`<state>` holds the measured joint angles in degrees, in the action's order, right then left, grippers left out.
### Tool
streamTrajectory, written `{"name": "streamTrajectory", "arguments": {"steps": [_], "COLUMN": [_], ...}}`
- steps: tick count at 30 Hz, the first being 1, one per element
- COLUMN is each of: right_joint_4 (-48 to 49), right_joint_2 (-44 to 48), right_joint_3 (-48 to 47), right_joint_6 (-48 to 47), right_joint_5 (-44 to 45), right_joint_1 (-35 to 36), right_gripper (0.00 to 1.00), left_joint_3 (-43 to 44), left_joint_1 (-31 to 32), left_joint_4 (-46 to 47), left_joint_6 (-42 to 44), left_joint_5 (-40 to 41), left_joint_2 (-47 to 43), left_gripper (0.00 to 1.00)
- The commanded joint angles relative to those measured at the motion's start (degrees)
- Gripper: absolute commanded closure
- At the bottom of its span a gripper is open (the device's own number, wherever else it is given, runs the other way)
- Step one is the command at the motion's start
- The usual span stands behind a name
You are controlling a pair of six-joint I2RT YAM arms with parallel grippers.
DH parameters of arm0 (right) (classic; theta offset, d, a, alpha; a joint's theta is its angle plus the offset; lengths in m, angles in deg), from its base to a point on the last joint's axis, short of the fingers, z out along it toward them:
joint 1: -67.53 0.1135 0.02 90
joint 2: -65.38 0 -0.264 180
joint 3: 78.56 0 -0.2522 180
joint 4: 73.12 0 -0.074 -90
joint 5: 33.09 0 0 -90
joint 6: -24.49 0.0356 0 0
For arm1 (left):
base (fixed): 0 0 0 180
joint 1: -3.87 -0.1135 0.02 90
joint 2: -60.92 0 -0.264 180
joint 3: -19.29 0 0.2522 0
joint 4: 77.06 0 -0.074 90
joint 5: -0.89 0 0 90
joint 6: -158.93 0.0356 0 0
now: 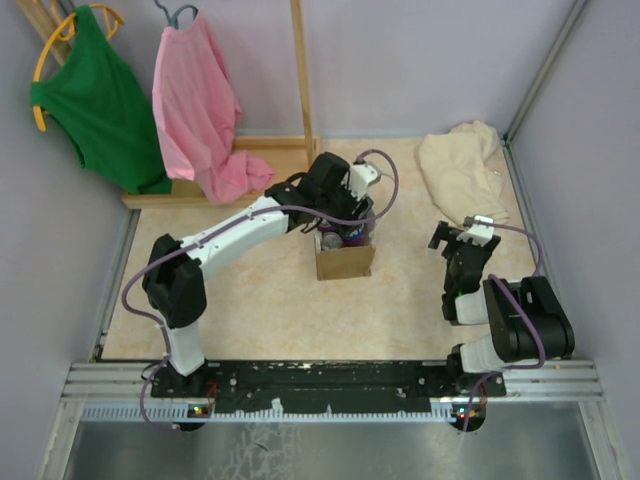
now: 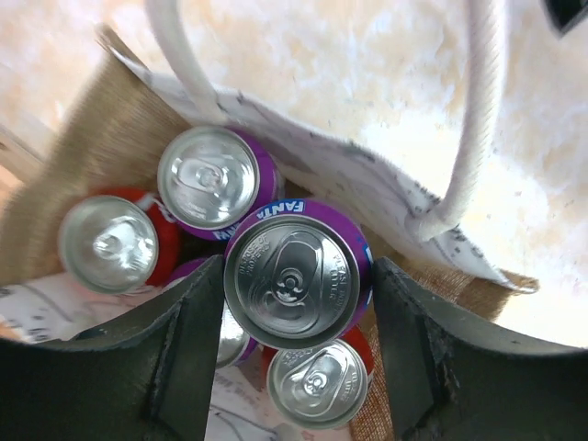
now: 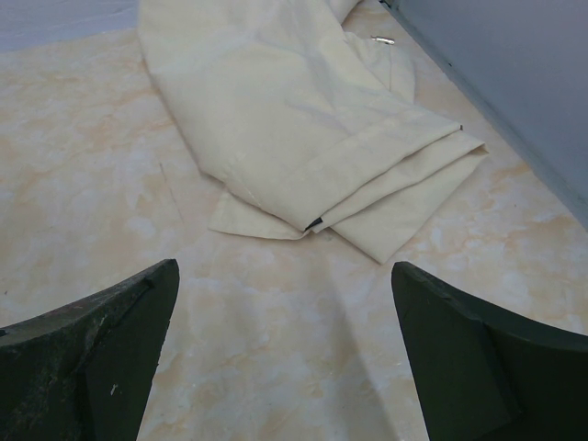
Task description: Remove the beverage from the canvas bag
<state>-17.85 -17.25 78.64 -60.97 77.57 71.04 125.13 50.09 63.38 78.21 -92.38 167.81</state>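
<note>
Gripping: left hand [image 2: 299, 285] clamps a purple Fanta can [image 2: 296, 271], up at the mouth of the canvas bag [image 1: 345, 262]
Bag contents: second purple can [image 2: 209, 179] and red cans [image 2: 110, 243] packed tight around it; anything beneath is hidden
Risk: rope handle [image 2: 482, 119] hangs close; a lift could snag it and tip the bag; the slick can might slip
Right hand [image 3: 285, 271]: spread wide, empty, over the desk [image 3: 276, 367] near the cream cloth [image 3: 294, 119]

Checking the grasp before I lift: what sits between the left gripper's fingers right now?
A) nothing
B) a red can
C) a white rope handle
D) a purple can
D: in the left wrist view, the left gripper has one finger against each side of a purple can at the mouth of the canvas bag.
</note>
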Motion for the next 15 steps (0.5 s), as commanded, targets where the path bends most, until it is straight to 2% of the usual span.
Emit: {"name": "streamTrajectory", "arguments": {"steps": [1, 9, 15], "right_joint_4": [2.6, 2.6, 2.6], "right_joint_2": [-0.2, -0.2, -0.2], "right_joint_3": [-0.4, -0.4, -0.4], "right_joint_6": [-0.6, -0.6, -0.6], "right_joint_5": [0.0, 0.0, 0.0], "right_joint_1": [-0.2, -0.2, -0.2], "right_gripper": [0.01, 0.01, 0.01], "left_joint_3": [7.8, 21.5, 25.0], "left_joint_1": [-1.1, -1.7, -2.6], "left_joint_4": [1.5, -8.9, -11.8], "left_joint_6": [2.8, 5.4, 7.0], "left_joint_5": [3.2, 5.2, 7.6], "left_joint_2": [-4.6, -1.1, -1.0], "left_gripper": [1.00, 1.00, 1.00]}}
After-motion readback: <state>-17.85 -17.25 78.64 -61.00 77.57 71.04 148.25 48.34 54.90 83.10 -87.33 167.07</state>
